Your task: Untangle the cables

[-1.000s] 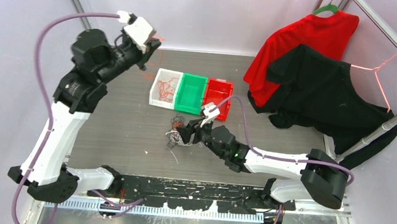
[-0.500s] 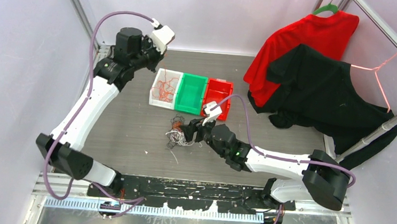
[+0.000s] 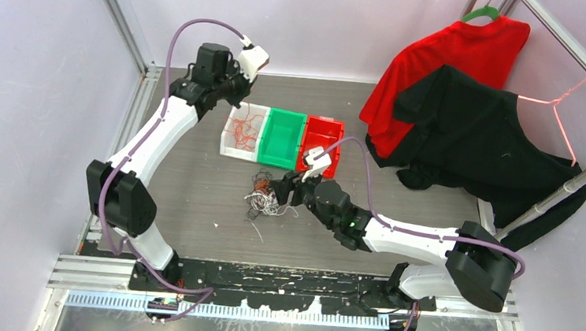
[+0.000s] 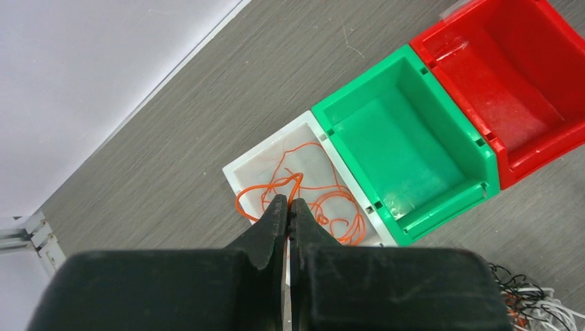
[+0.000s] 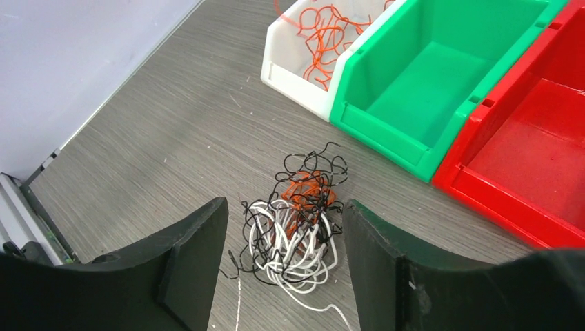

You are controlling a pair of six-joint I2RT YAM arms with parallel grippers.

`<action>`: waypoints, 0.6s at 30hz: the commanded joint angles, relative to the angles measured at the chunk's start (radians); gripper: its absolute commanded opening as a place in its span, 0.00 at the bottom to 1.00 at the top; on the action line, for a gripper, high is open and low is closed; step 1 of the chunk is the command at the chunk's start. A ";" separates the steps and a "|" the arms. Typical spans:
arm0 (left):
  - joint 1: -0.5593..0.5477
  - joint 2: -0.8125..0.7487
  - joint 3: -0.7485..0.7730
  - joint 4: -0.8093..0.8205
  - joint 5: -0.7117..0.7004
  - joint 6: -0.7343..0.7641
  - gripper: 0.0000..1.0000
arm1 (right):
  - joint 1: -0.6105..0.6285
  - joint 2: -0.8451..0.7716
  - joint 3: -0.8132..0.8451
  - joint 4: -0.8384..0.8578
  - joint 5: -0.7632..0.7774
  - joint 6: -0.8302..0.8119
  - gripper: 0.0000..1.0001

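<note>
So, from the top camera, three bins sit in a row on the gray table point(image 3: 185, 196). The green bin point(image 3: 282, 138) is in the middle. The white bin point(image 3: 225, 143) touches it on the left and the red bin point(image 3: 324, 146) touches it on the right. The left gripper point(image 3: 234, 96) hangs over the far edge of the white bin, one bin over from the green bin. Orange wires point(image 3: 242, 127) lie in the white bin. The cable clump point(image 3: 260, 196) lies on the table just in front of the green bin. The right gripper point(image 3: 276, 192) is right beside the clump. A red shirt point(image 3: 456, 60) and a black shirt point(image 3: 481, 141) hang well off to the right of the green bin.

Next, the left wrist camera looks down. The left gripper point(image 4: 288, 203) has its two fingers pressed together. A loop of the orange wires point(image 4: 331, 207) shows right at the tips (I cannot tell if it is pinched). The white bin point(image 4: 265, 141) under it touches the green bin point(image 4: 393, 145), and the red bin point(image 4: 524, 89) touches the green bin's other side. A bit of the cable clump point(image 4: 531, 303) peeks in at the corner, near the green bin.

Last, in the right wrist camera, the right gripper point(image 5: 283, 210) has its fingers spread wide and holds nothing. The cable clump point(image 5: 296, 224) of black, white and orange wire lies on the table point(image 5: 172, 124) between the fingers, near the front of the green bin point(image 5: 428, 89). The white bin point(image 5: 290, 69) with orange wires point(image 5: 324, 31) is on one side of the green bin, and the red bin point(image 5: 531, 158) on the other.
</note>
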 commanded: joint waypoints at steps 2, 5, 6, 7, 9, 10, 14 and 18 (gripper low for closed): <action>0.039 0.048 0.049 0.083 0.018 0.017 0.00 | -0.018 -0.007 0.018 0.045 0.007 0.005 0.66; 0.056 0.082 0.050 0.086 0.023 0.013 0.00 | -0.025 -0.010 0.015 0.046 0.003 0.007 0.66; 0.060 0.092 0.053 0.086 0.027 0.007 0.00 | -0.025 -0.011 0.014 0.045 0.003 0.007 0.66; 0.064 0.104 0.059 0.085 0.032 -0.001 0.00 | -0.027 -0.011 0.013 0.043 0.002 0.007 0.66; 0.065 0.131 0.074 0.077 0.045 -0.023 0.00 | -0.031 -0.011 0.015 0.042 0.002 0.008 0.65; 0.066 0.144 0.083 0.073 0.052 -0.034 0.00 | -0.031 -0.011 0.016 0.043 0.001 0.008 0.65; 0.064 0.182 0.090 0.078 0.060 -0.064 0.00 | -0.036 -0.009 0.020 0.042 0.001 0.010 0.65; 0.065 0.209 0.045 0.086 0.035 -0.047 0.00 | -0.039 -0.006 0.023 0.035 -0.003 0.010 0.65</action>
